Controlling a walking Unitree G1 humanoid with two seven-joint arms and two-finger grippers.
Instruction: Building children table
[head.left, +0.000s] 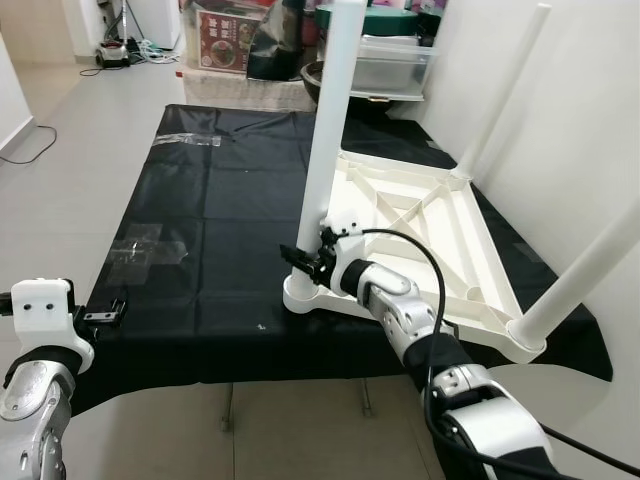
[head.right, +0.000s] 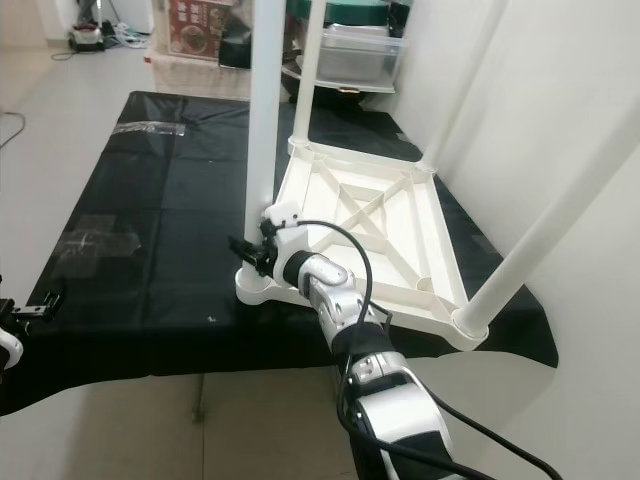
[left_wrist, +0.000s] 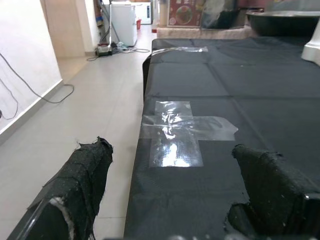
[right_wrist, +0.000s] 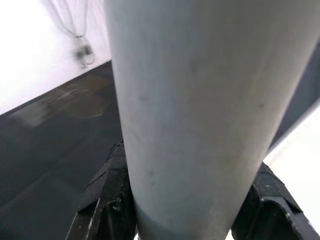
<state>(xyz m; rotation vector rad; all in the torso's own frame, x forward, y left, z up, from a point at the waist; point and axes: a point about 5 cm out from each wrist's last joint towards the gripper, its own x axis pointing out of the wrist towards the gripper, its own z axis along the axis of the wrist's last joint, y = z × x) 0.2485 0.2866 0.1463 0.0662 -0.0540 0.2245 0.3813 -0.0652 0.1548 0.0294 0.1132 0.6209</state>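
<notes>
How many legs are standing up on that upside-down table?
4 white tubular legs: nearest left, gripped at its base by the right gripper; nearest right; far right; far left.

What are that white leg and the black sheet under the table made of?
The leg looks like smooth matte white plastic, though painted metal is possible: an even, seamless tube. The sheet looks like thin black woven or plastic cloth: creased, slightly glossy, with clear tape on it.

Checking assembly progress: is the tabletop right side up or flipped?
Flipped: the tabletop lies underside up on the black sheet, ribs showing, legs pointing up.
</notes>
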